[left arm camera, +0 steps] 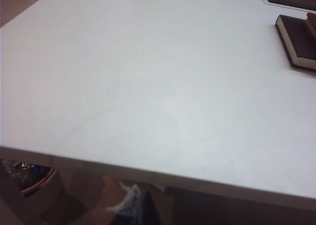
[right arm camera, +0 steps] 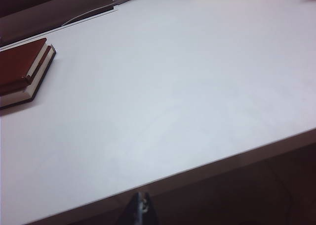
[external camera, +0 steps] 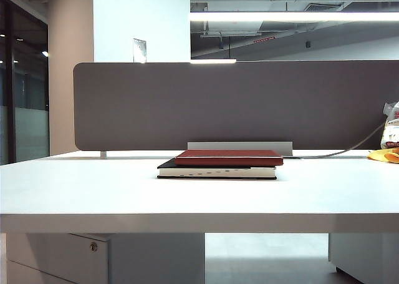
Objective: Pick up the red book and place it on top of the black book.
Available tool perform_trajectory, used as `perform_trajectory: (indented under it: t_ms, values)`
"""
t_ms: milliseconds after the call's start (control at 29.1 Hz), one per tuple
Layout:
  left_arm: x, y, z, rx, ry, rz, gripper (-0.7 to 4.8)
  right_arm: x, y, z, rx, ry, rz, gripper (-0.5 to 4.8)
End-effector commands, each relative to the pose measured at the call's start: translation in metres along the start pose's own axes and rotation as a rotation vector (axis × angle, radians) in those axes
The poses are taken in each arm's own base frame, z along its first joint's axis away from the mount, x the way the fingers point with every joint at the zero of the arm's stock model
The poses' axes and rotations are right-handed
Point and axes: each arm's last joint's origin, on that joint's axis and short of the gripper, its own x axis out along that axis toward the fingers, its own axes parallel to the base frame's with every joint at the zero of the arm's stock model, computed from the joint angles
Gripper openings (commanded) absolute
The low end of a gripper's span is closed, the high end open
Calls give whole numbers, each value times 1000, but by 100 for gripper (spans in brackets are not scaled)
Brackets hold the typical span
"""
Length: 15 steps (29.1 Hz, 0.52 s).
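The red book (external camera: 229, 157) lies flat on top of the thicker black book (external camera: 215, 170) at the middle of the white table (external camera: 93, 190). Neither gripper shows in the exterior view. In the left wrist view the left gripper (left arm camera: 137, 205) is a blurred narrow tip below the table's near edge, its fingers together and empty, far from the black book (left arm camera: 296, 39) and the red book (left arm camera: 312, 24). The right gripper (right arm camera: 142, 207) hangs shut and empty below the table edge, well away from the red book (right arm camera: 17, 64) resting on the black book (right arm camera: 22, 97).
A grey partition (external camera: 230, 103) stands along the table's back edge. A yellow cloth (external camera: 383, 155) and a white packet (external camera: 391, 125) sit at the far right, with a cable (external camera: 349, 150) running along the back. Drawers (external camera: 56, 256) stand under the table.
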Motion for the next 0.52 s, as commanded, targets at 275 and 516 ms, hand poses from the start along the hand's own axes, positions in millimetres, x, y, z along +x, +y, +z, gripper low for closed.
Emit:
perform_trajectory:
  t_ms: [275,516]
  values:
    - [1,0,-2,-3,8,-1,-6,0,1,2,-2,-16,9,-1]
    - [1,0,-3,2,22,-3,-6,0,1,2,-2,-17,6,-1]
